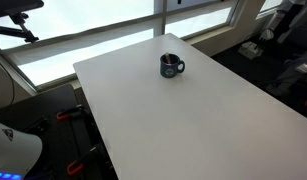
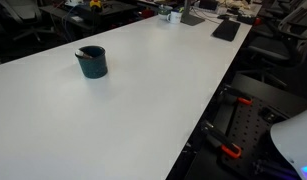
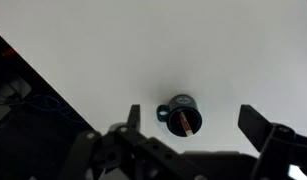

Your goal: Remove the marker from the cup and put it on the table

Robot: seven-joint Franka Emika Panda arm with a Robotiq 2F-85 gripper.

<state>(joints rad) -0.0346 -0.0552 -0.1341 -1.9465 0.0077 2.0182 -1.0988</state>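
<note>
The dark cup (image 1: pixel 171 66) stands upright on the white table (image 1: pixel 193 120), with its handle to one side. It also shows in an exterior view (image 2: pixel 92 63) and in the wrist view (image 3: pixel 181 115). From above, the reddish marker (image 3: pixel 183 122) leans inside the cup. My gripper (image 3: pixel 191 113) is open and empty, high above the table, with its two fingers framing the cup from above. The gripper does not show in either exterior view.
The table's edge (image 3: pixel 53 95) runs diagonally at the left of the wrist view, with dark floor beyond it. Windows (image 1: pixel 93 30) lie behind the table. Desks with clutter (image 2: pixel 193 12) stand at the far end, and a red-and-black stand (image 2: pixel 238 130) sits beside the table.
</note>
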